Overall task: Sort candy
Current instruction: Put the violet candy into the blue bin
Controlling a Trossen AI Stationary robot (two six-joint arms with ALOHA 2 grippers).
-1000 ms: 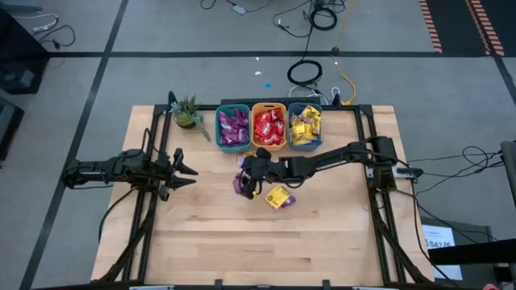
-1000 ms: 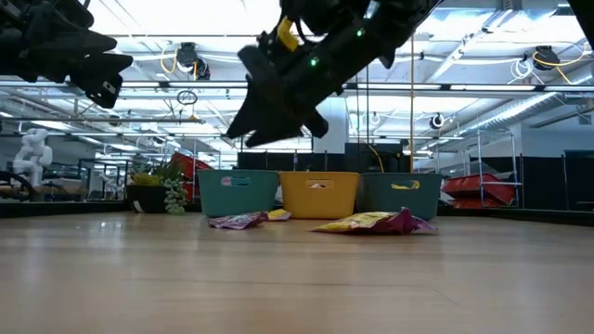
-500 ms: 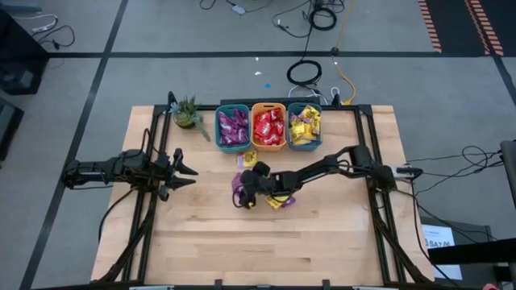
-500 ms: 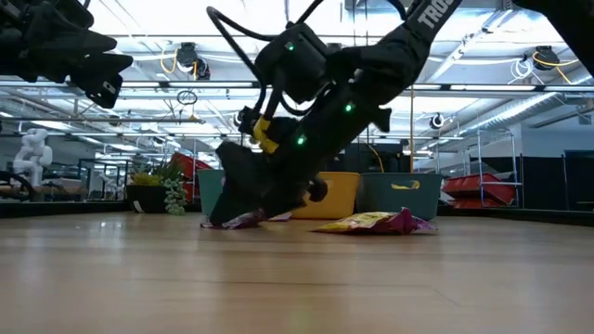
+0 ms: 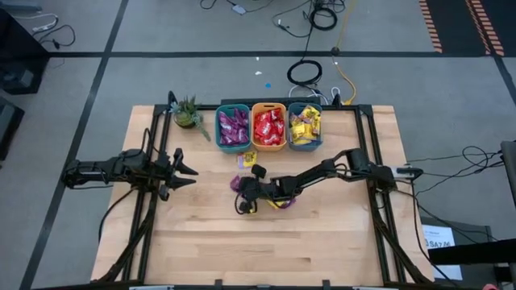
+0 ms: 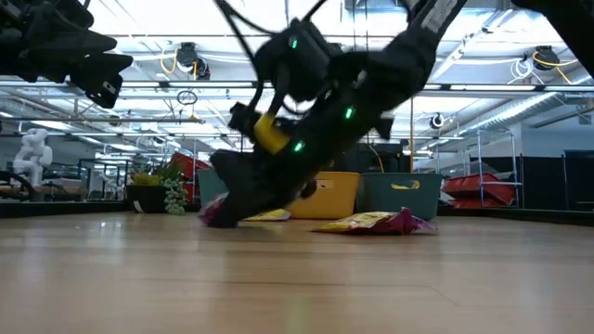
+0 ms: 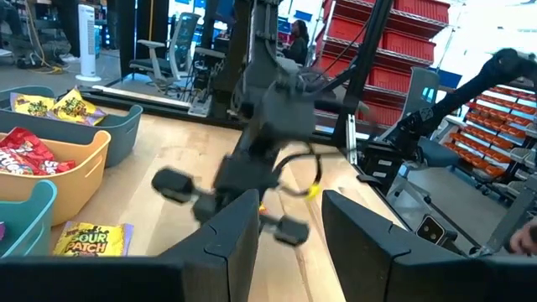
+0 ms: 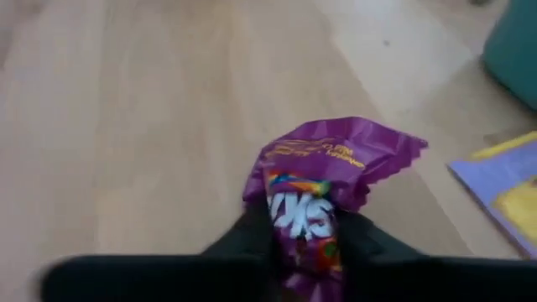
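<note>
Wooden desk under warehouse lights. My right gripper [image 8: 306, 243] pinches a purple candy packet [image 8: 323, 180] at mid-desk, nearer the back edge with the bins [image 5: 269, 127]. Packet looks light, crinkly, slippery; I'd grip its flat middle. Left gripper [image 5: 179, 172] hovers parted at the left edge.

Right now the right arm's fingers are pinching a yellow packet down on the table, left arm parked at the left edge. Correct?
Not quite: the packet is purple, not yellow. The right wrist view shows the right arm's fingers closed on a purple candy packet on the table. The left arm is indeed parked at the left edge.
</note>
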